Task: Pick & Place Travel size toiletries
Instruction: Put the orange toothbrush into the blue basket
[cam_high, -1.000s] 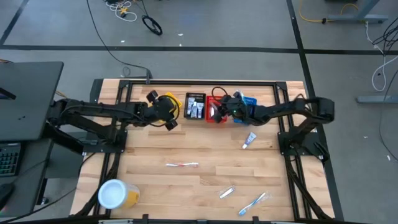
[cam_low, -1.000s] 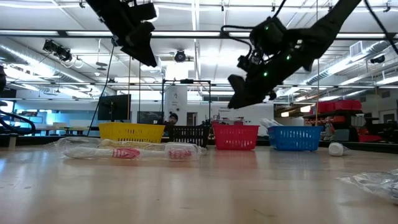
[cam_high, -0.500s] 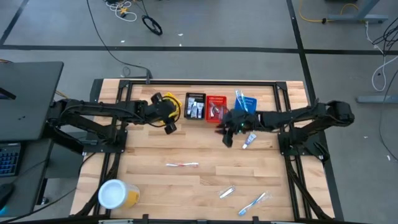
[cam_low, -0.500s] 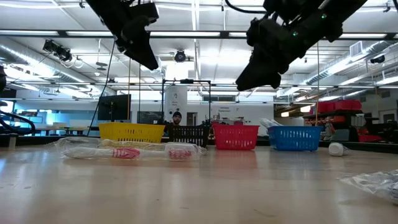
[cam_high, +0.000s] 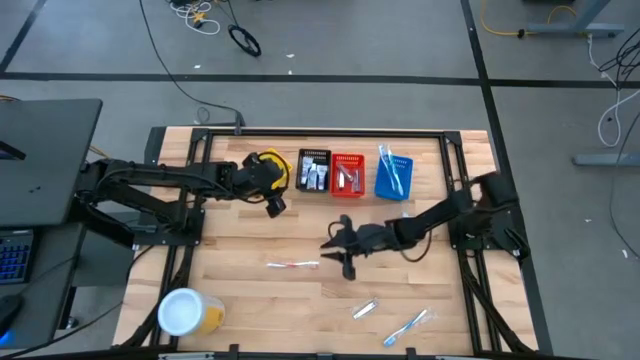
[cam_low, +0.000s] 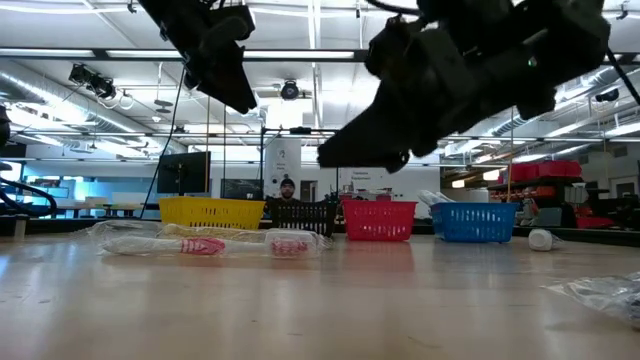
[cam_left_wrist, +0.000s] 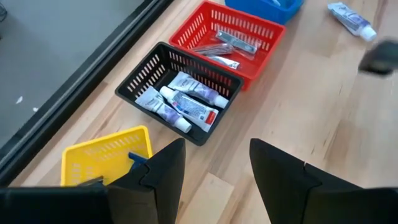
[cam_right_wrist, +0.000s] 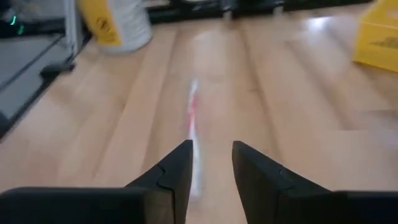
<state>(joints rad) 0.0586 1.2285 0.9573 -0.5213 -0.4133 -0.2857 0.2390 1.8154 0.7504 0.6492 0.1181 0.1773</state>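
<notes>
right gripper (cam_high: 338, 247) fingers apart, empty, near red-marked toothbrush packet (cam_high: 293, 264); left gripper (cam_high: 272, 200) apart beside yellow basket (cam_high: 271, 163); no legible writing.

Four baskets line the far table edge: yellow basket (cam_low: 211, 211), black basket (cam_low: 305, 215), red basket (cam_low: 378, 218), blue basket (cam_low: 473, 221).

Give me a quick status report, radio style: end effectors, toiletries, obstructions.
Right end effector open, empty, over mid-table, facing wrapped toothbrush. Left end effector open, waiting near yellow basket. Path looks clear.
</notes>
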